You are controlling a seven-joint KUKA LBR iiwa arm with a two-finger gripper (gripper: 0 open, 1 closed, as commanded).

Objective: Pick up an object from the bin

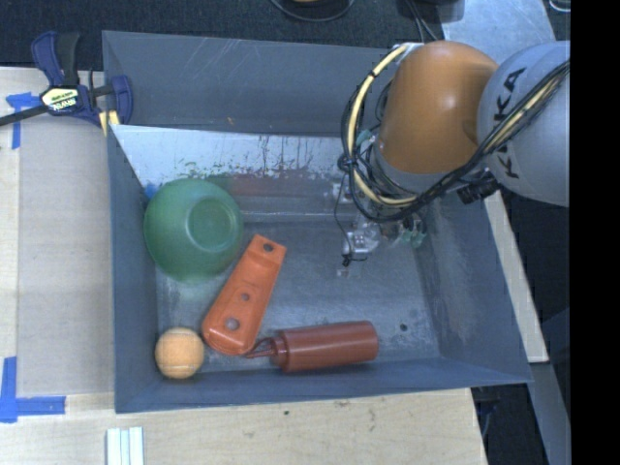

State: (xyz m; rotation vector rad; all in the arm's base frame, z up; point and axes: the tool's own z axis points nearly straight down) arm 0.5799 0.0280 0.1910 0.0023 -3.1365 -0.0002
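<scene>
My gripper [355,243] hangs over bare bin floor right of the middle, below the arm's orange cover, with nothing seen in it. An orange flat handle-like piece [244,296] with small holes lies slanted to its left, apart from it. A dark red cylinder [325,346] lies along the front wall, below and a little left of the gripper, its left end touching the orange piece.
A green bowl [194,228] sits flat at the bin's left, just above the orange piece. A small orange ball [180,353] rests in the front left corner. The arm and its cables cover the bin's back right part.
</scene>
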